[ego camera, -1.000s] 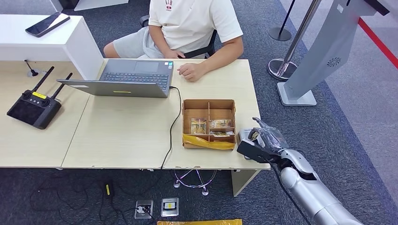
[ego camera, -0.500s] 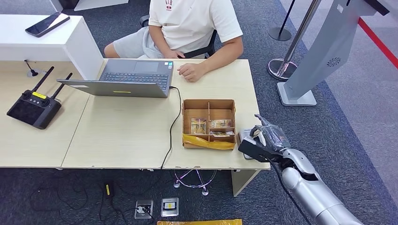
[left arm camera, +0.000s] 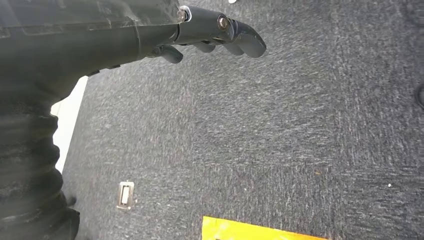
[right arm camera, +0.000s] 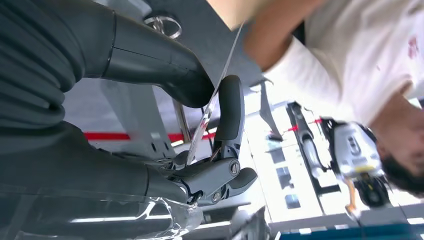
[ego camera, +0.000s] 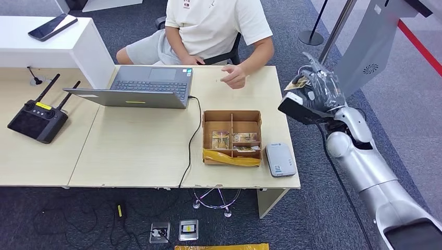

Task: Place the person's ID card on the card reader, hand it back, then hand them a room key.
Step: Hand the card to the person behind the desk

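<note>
Up comes the right hand (ego camera: 311, 94) off the card reader (ego camera: 280, 159), now raised beyond the table's right edge with the ID card (ego camera: 295, 83) pinched between thumb and fingers (right arm camera: 230, 112). Seen edge-on from the wrist, the card (right arm camera: 214, 102) is a thin sliver in that pinch. The reader lies bare at the table's front right corner, just beside the cardboard tray (ego camera: 232, 137) of room keys (ego camera: 220, 139). The person's hand (ego camera: 234, 77) has lifted off the table's far edge toward the card. The left hand (left arm camera: 220, 35) hangs over the carpet, fingers loosely curled, holding nothing.
</note>
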Robot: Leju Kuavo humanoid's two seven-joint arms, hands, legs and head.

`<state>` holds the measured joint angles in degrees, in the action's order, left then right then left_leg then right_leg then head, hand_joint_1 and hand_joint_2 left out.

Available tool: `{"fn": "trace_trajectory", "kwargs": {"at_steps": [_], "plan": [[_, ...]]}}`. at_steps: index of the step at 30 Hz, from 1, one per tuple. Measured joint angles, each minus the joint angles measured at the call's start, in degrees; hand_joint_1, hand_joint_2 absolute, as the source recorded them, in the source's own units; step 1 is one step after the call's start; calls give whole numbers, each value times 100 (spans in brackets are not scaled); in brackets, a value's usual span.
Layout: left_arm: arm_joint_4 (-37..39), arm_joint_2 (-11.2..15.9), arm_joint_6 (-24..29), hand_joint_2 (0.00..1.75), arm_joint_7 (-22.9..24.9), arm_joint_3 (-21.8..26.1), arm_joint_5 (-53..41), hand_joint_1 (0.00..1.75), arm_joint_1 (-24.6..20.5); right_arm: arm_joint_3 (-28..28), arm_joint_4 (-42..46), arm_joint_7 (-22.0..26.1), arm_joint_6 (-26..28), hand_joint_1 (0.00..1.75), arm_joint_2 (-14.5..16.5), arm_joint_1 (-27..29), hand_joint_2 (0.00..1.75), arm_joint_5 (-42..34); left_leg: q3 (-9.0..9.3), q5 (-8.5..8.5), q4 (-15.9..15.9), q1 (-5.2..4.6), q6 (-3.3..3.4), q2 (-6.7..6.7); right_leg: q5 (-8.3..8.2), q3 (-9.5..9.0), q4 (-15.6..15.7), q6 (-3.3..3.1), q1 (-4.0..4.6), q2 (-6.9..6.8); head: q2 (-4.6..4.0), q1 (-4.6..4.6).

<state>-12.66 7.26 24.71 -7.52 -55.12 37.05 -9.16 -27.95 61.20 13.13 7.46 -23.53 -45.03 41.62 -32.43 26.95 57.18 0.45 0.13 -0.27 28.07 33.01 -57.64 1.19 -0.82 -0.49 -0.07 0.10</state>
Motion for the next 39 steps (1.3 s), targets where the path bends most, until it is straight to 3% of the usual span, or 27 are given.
{"fn": "trace_trajectory", "kwargs": {"at_steps": [4, 11, 19, 25, 26, 29, 30, 39], "plan": [[0, 7, -49, 175, -22, -79, -95, 0, -19, -31, -184, 289, 63, 175, 128, -661, 175, 177, -4, 0, -1, 1, 0, 0, 0, 1, -1, 0, 1, 0, 0, -1], [0, 21, -139, 175, -55, -207, -205, 0, -62, -246, -1066, 668, 148, 175, 732, -1496, 175, 434, -5, -2, -1, 7, -2, -9, 1, 1, -4, -1, 7, -9, 0, 1], [0, 85, -175, 175, -58, -338, -279, 0, -69, -539, -2078, 698, 169, 173, 1341, -1904, 175, 667, -5, -3, -1, 8, -3, -11, 1, 2, -4, -1, 8, -10, 0, 1], [0, 121, -193, 175, -58, -380, -292, 0, -68, -661, -2522, 665, 138, 171, 1581, -1987, 175, 690, -4, -3, -1, 8, -3, -11, 1, 2, -3, -1, 8, -10, 0, 2], [0, 123, -196, 175, -58, -380, -291, 0, -68, -675, -2567, 665, 135, 141, 1603, -1987, 175, 690, -4, -3, -1, 7, -3, -11, 1, 2, -2, -1, 8, -10, 0, 2], [0, 131, -208, 175, -58, -380, -280, 0, -67, -724, -2687, 665, 114, 17, 1658, -1988, 175, 697, -3, -3, 0, 7, -3, -10, 1, 1, -2, -1, 8, -9, 0, 1], [0, 132, -218, 175, -58, -380, -273, 0, -67, -739, -2727, 665, 103, 3, 1676, -1988, 175, 701, -3, -3, 0, 7, -3, -10, 1, 1, -2, -1, 8, -9, 0, 1], [0, 130, -245, 175, -1, -380, -196, 0, -67, -849, -2932, 642, 83, 0, 1770, -1988, 175, 721, -2, -3, 0, 8, -3, -9, 1, 3, -2, -1, 8, -8, 0, 1]]}}
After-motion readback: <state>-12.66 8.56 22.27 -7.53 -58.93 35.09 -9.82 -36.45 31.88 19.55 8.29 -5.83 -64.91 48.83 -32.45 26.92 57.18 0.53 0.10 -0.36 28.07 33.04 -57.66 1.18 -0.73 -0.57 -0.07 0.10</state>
